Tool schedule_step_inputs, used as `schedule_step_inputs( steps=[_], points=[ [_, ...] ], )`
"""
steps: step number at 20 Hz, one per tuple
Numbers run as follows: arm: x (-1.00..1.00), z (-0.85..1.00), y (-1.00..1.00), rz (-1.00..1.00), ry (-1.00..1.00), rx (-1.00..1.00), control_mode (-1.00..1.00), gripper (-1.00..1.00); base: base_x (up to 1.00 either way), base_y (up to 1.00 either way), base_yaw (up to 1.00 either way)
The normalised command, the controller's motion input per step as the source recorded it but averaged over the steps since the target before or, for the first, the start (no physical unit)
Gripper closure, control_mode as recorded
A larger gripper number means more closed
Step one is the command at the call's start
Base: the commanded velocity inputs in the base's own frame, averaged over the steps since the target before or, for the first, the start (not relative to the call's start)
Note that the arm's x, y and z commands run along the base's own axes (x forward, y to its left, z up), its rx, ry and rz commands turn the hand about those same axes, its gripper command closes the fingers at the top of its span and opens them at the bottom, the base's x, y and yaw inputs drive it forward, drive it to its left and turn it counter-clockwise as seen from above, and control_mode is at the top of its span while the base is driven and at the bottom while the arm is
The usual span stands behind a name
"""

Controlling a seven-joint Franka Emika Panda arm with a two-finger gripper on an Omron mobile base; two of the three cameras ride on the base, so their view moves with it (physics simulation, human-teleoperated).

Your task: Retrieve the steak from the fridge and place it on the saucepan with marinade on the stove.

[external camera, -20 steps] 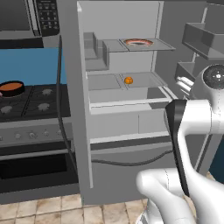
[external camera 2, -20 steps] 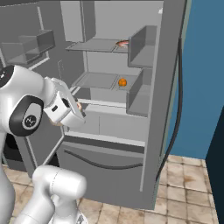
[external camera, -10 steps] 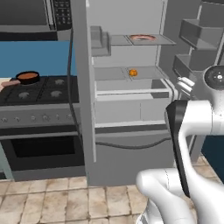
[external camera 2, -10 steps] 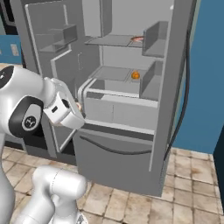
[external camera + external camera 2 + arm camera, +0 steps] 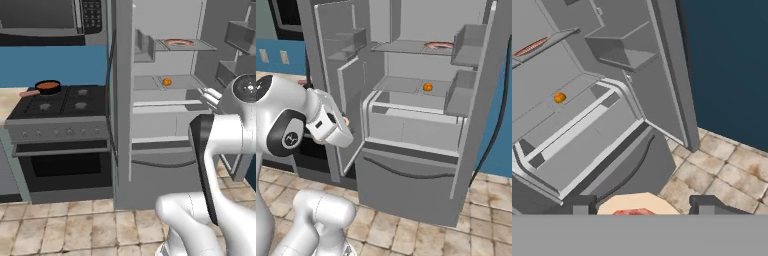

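Note:
My gripper (image 5: 641,202) is shut on the steak (image 5: 637,208), a pale-rimmed slab with a red centre that shows between the two dark fingertips. The gripper (image 5: 345,120) hangs in front of the open fridge (image 5: 406,175), outside its shelves, with a pinkish edge of the steak at its tip. In the left base view it (image 5: 209,95) sits in front of the right part of the fridge (image 5: 165,150). The black saucepan (image 5: 55,89) with orange-brown marinade (image 5: 48,85) stands on the back left burner of the stove (image 5: 60,130), far to the gripper's left.
The fridge doors stand open, with door bins (image 5: 466,45) at the sides. A small orange ball (image 5: 427,87) lies on the middle shelf and a flat reddish oval (image 5: 438,45) on the top shelf. A microwave (image 5: 50,20) hangs above the stove. The floor is tiled.
Both base views have swung: the stove has come further into the left view and the fridge has slid right, so the base moved. The gripper still holds the steak.

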Motion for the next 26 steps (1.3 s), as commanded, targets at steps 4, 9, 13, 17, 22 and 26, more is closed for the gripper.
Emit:
schedule_step_inputs(
  steps=[4,9,13,17,22,26],
  points=[
    [0.00,0.00,0.00,0.00,0.00,0.00,1.00,1.00,-0.02,0.62,0.00],
    [0.00,0.00,0.00,0.00,0.00,0.00,1.00,1.00,-0.19,0.52,-0.01],
    [0.00,0.00,0.00,0.00,0.00,0.00,1.00,1.00,-0.48,0.23,-0.04],
    [0.00,0.00,0.00,0.00,0.00,0.00,1.00,1.00,-0.65,0.03,-0.05],
    [0.00,0.00,0.00,0.00,0.00,0.00,1.00,1.00,-0.31,0.40,-0.03],
    [0.00,0.00,0.00,0.00,0.00,0.00,1.00,1.00,-0.09,0.74,-0.01]
  ],
)
